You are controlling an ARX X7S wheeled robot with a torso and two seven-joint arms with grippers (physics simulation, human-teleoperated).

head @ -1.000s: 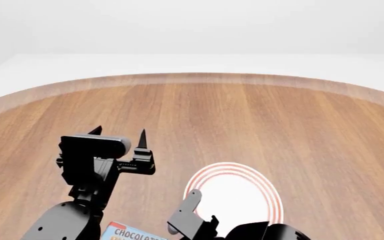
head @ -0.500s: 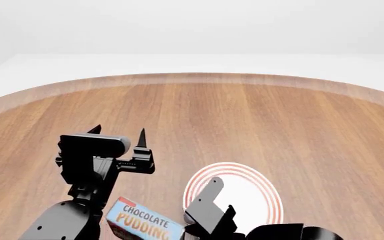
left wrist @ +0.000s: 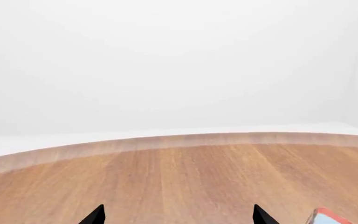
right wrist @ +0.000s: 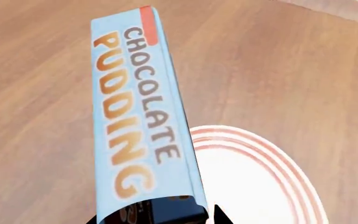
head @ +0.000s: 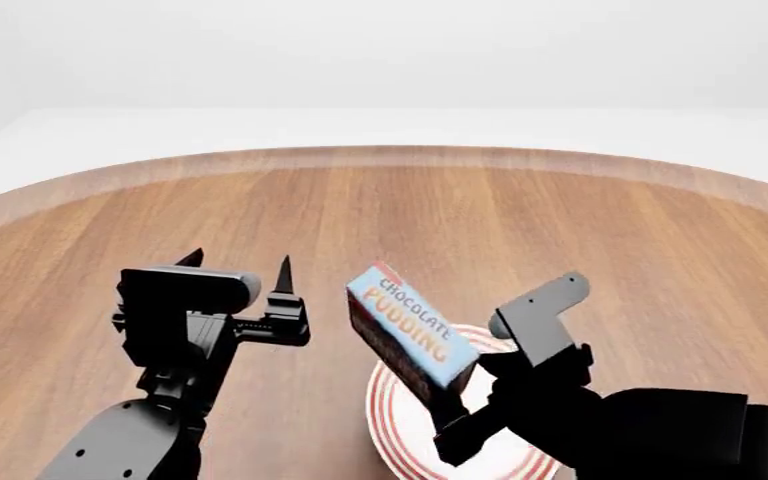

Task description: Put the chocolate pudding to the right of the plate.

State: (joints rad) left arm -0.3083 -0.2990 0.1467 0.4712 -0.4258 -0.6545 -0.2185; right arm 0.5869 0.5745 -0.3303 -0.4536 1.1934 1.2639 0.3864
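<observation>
Simulated test scene, not a furnished room: a round wood-grain table (head: 491,230) stands amid featureless white surroundings, with flat, computer-rendered surfaces throughout.

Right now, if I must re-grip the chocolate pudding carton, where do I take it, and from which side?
Pinch the light-blue-topped, brown-sided chocolate pudding carton across its narrow width at the near end, coming from the robot's side, as the right end effector holds it: the long faces are flat.

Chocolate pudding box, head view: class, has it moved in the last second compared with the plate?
Yes. The chocolate pudding box, held by the right gripper, has risen from the view's bottom edge and shifted right, now overlapping the plate.
</observation>
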